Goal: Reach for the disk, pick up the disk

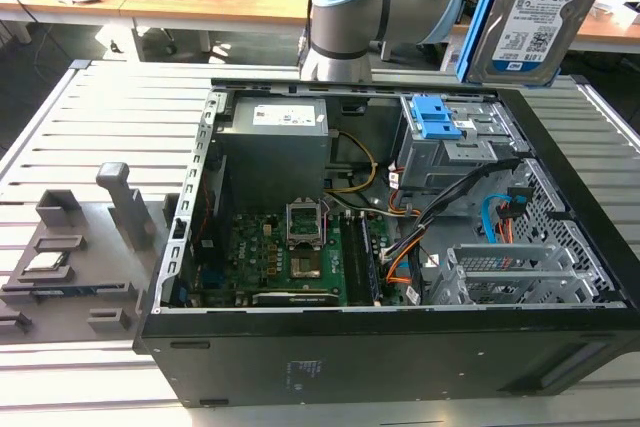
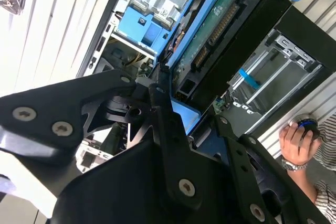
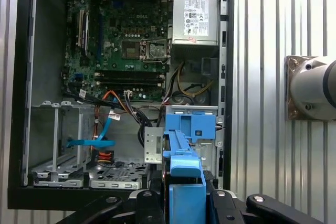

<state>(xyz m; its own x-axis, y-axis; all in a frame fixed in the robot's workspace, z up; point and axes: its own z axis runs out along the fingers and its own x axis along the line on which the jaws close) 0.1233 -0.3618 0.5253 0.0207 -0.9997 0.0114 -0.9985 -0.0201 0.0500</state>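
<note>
Exterior view: disk [image 1: 530,17] hangs upright in the air, label facing the camera, above the drive-bay corner of the open case [image 1: 400,357], at the exterior view's right. In both wrist views the gripper [image 3: 186,203] is clamped on the disk's blue frame, fingers [image 3: 216,202] on either side. A person's hand [image 2: 296,142] is near the case.

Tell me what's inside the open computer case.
A green circuit board, a grey power supply, a blue bracket and cables. The drive cage hides what lies beneath it.

Silver metal disk [image 1: 535,22], blue plastic frame [image 1: 478,19], ribbed metal table [image 1: 60,117]
</note>
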